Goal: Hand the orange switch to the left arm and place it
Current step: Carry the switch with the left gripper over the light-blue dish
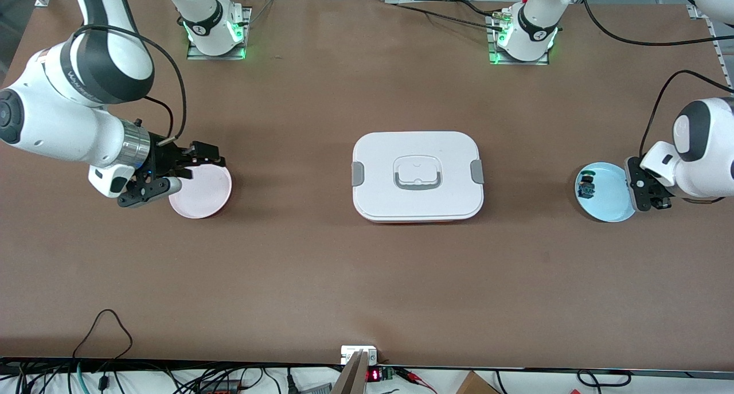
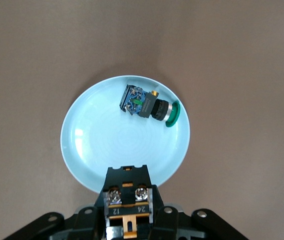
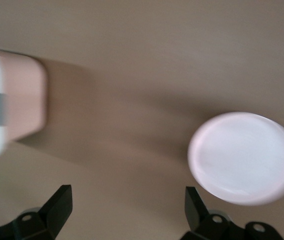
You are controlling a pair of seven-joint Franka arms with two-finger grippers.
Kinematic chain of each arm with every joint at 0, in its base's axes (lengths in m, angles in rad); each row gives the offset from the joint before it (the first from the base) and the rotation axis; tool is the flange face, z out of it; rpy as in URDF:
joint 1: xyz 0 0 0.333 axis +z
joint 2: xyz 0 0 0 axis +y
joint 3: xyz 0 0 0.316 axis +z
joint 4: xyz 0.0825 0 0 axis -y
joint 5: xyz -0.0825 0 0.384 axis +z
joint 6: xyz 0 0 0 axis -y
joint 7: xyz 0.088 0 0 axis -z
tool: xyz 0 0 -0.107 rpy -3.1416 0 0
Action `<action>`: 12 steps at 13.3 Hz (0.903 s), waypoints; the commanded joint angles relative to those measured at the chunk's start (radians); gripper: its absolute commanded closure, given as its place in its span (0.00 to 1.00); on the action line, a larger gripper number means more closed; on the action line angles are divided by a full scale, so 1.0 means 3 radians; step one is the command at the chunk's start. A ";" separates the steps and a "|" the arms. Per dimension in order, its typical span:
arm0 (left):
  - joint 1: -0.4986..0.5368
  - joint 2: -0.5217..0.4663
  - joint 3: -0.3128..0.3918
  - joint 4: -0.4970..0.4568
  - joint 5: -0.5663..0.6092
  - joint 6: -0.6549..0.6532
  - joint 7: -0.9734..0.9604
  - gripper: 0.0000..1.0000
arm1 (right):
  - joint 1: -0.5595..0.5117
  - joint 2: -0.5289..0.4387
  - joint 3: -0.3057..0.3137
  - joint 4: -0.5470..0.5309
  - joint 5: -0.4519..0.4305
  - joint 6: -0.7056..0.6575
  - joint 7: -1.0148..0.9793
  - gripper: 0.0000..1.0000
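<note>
My left gripper (image 2: pixel 128 212) is shut on the orange switch (image 2: pixel 128 192), a black body with two screw terminals and orange metal marks. It hangs over the rim of a light blue plate (image 2: pixel 97 145). In the front view the left gripper (image 1: pixel 647 188) is at that plate's (image 1: pixel 610 202) edge, and the switch itself is hidden there. The white box (image 1: pixel 417 176) sits mid-table between the arms. My right gripper (image 1: pixel 178 173) stands open over the edge of a pink plate (image 1: pixel 203 193), with bare table between its fingers (image 3: pixel 57 205).
A dark component with a green cap and blue body (image 2: pixel 149 104) lies on the blue plate. The right wrist view shows the box (image 3: pixel 12 105) and the pink plate (image 3: pixel 244 157), which has nothing on it.
</note>
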 commanded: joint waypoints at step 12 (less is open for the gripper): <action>0.0375 0.0292 -0.0046 -0.0727 0.0192 0.1475 0.0251 0.80 | 0.0026 -0.0154 -0.0444 0.0960 -0.1264 -0.1068 0.0361 0.00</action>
